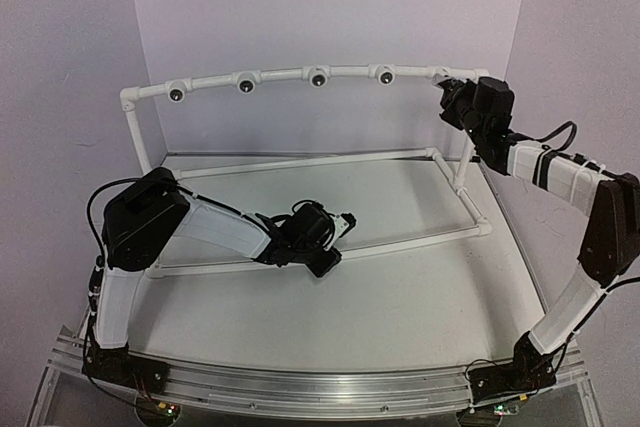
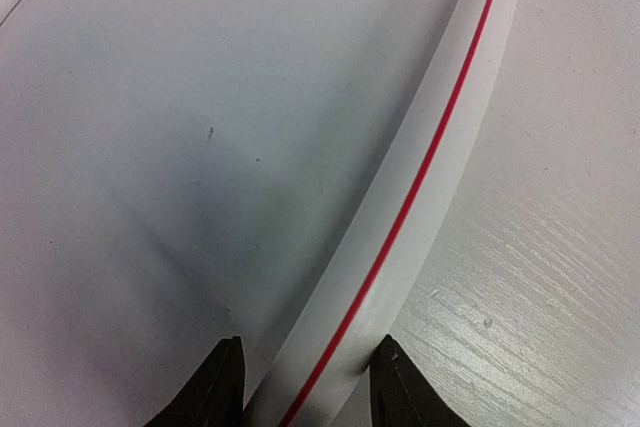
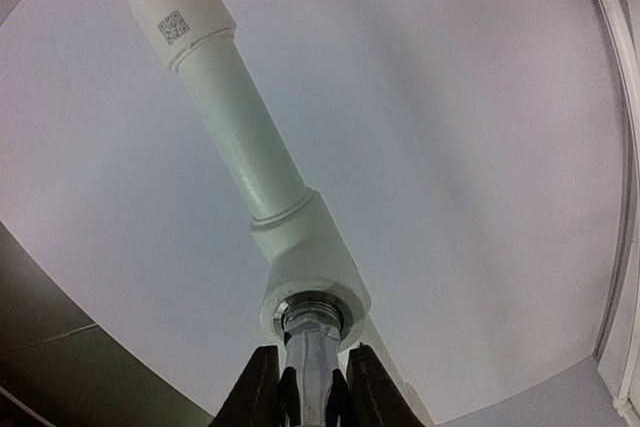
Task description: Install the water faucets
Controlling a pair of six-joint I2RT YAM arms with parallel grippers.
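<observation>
Faucet [image 3: 310, 329], stiff slick metal and probably light, sits nosed into the end fitting [image 3: 305, 267], clenched at its hex body by the right claw [image 3: 313, 355]; grip those flats. Left claw [image 2: 308, 349] clamps the pipe [image 2: 430, 167].

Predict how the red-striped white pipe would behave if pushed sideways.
The red-striped pipe looks rigid, so probably won't bend. Its smooth, round surface may slip in the left tool. Joined into a frame, it likely won't roll.
</observation>
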